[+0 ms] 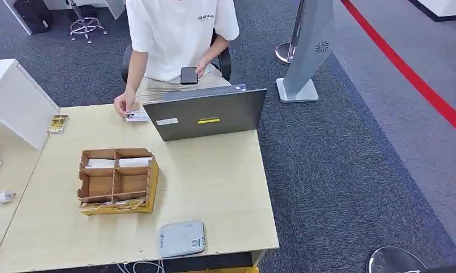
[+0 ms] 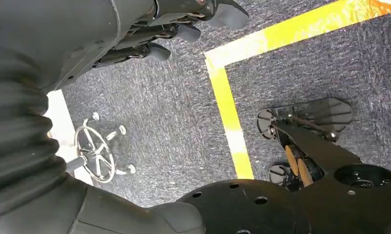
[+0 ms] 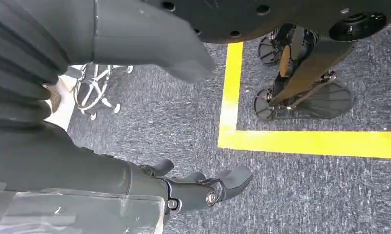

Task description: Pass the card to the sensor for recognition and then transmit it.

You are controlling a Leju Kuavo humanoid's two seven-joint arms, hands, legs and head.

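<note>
A seated person's hand (image 1: 123, 104) presses a white card (image 1: 137, 117) flat on the wooden table (image 1: 214, 182), at its far edge left of the laptop. The grey-white sensor pad (image 1: 182, 239) lies at the table's near edge. A brown cardboard organiser (image 1: 117, 181) in the middle holds white cards (image 1: 134, 162) in its rear compartments. My left hand (image 2: 179, 29) hangs over the carpet, fingers loosely extended, holding nothing. My right hand (image 3: 193, 187) also hangs low over the carpet, thumb apart from the fingers, empty.
A grey laptop (image 1: 206, 114) stands open at the table's far side, its back to me. The person holds a phone (image 1: 189, 75). A white box (image 1: 15, 102) and a small yellow packet (image 1: 58, 123) sit on the left. A grey floor stand (image 1: 305, 51) rises to the right.
</note>
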